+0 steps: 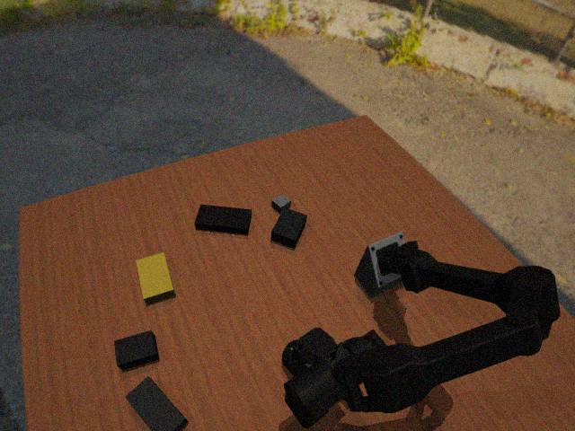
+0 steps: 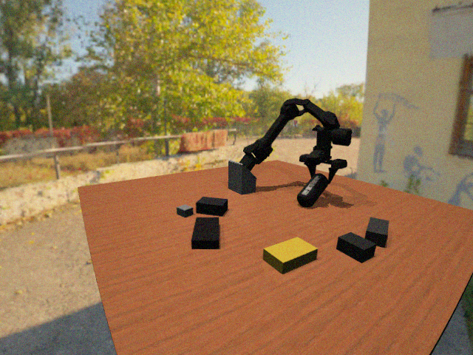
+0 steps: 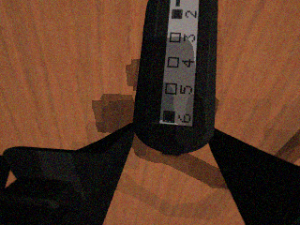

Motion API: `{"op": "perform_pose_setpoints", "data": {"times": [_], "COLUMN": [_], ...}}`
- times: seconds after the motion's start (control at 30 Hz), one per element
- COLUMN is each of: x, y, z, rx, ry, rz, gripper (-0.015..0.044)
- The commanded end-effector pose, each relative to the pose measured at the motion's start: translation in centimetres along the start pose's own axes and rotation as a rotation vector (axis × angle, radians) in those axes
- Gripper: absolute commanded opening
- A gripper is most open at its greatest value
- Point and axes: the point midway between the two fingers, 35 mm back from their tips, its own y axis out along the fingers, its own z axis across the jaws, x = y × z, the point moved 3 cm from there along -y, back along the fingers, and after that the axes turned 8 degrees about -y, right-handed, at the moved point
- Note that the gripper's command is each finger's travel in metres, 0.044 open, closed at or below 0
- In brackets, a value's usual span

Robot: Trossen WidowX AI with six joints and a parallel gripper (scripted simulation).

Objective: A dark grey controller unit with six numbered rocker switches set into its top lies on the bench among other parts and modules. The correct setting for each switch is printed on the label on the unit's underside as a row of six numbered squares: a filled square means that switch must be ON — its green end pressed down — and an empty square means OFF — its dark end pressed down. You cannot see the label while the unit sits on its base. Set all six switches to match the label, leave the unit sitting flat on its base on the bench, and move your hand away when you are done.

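Observation:
The dark grey controller unit [image 2: 304,200] [image 3: 206,70] is held steeply tilted, its lower rounded end at or just above the bench. My gripper [image 2: 321,179] [image 3: 170,129] is shut on it, one finger on each side near its upper end. The white label [image 2: 312,186] [image 3: 179,75] on its underside faces the wrist camera. In the wrist view squares 2 and 6 are filled and 3, 4 and 5 are empty. Square 1 is cut off at the top edge. The rocker switches are hidden. In the top view the arm hides the fingertips.
A yellow block [image 1: 154,276] [image 2: 290,251], several black blocks such as the long one [image 1: 223,219] [image 2: 205,233], and a small grey cube [image 1: 281,202] [image 2: 185,210] lie on the bench [image 1: 260,171] [image 2: 160,305]. The arm's wedge-shaped mount [image 1: 367,273] [image 2: 240,179] stands behind the unit.

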Motion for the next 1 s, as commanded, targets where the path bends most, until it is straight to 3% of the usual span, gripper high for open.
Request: {"op": "perform_pose_setpoints", "data": {"times": [0.0,0.97], "x": [0.2,-0.9], "y": [0.5,2.5], "z": [-0.3,-0.2], "rx": [-0.011,-0.01], "ry": [0.015,0.015], "rz": [-0.011,-0.009], "gripper": [0.0338,0.0338]}}
